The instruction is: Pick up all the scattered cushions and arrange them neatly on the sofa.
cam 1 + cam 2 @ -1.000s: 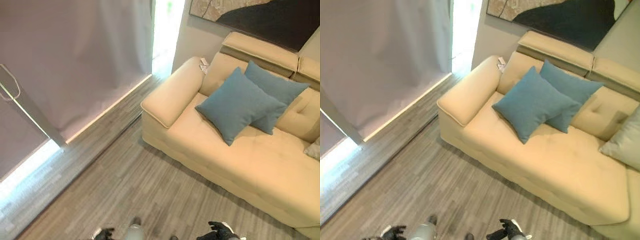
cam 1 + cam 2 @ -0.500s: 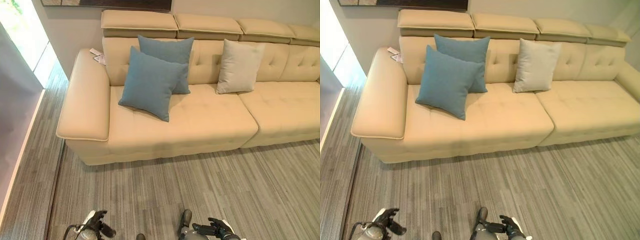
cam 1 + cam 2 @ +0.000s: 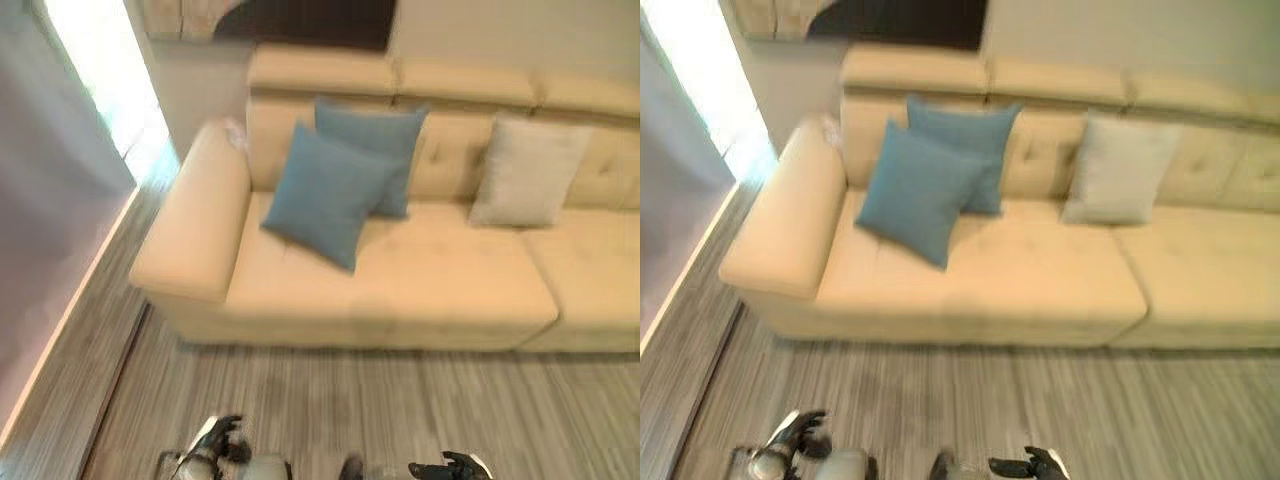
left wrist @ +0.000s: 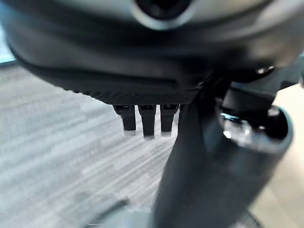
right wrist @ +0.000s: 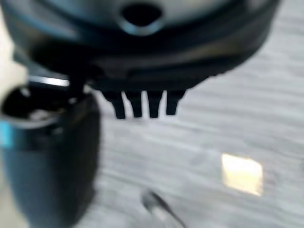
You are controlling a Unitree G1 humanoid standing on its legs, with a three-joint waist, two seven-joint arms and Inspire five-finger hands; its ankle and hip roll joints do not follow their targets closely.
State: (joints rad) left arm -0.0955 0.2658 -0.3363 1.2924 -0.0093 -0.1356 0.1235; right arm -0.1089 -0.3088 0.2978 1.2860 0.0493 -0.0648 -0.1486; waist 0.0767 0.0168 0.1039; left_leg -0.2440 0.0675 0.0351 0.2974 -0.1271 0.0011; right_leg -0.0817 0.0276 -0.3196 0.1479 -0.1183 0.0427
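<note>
— Grey striped floor [image 3: 420, 410], a window [image 3: 100, 70] letting in bright light on the robot's left, and a long cream sofa [image 3: 400, 290] against the wall with a dark picture [image 3: 300, 18] hung above it. You see the cushions?

— Three of them, all on the sofa seat. Two blue ones at the armrest [image 3: 200, 215] end: the front blue cushion [image 3: 325, 195] stands tilted on a corner, leaning back against the rear blue cushion [image 3: 375, 150], which rests upright against the backrest. They overlap and touch.

— And the pale one?

— The grey cushion [image 3: 525, 170] stands upright against the backrest further to the robot's right, well apart from the blue pair, near the seam between the two seat sections.

— What about the hands?

— Both hang low over the floor, well short of the sofa. The left hand [image 3: 225, 440] shows at the bottom of the head view, and in its wrist view its fingers [image 4: 147, 118] point out in a straight row over the floor, nothing in them. The right hand [image 3: 450, 467] is the same: fingers [image 5: 142, 104] extended in a row over bare floor, holding nothing.

— Anything lying on the floor?

— A small bright patch [image 5: 242, 173] by the right hand; I cannot tell what it is.
</note>
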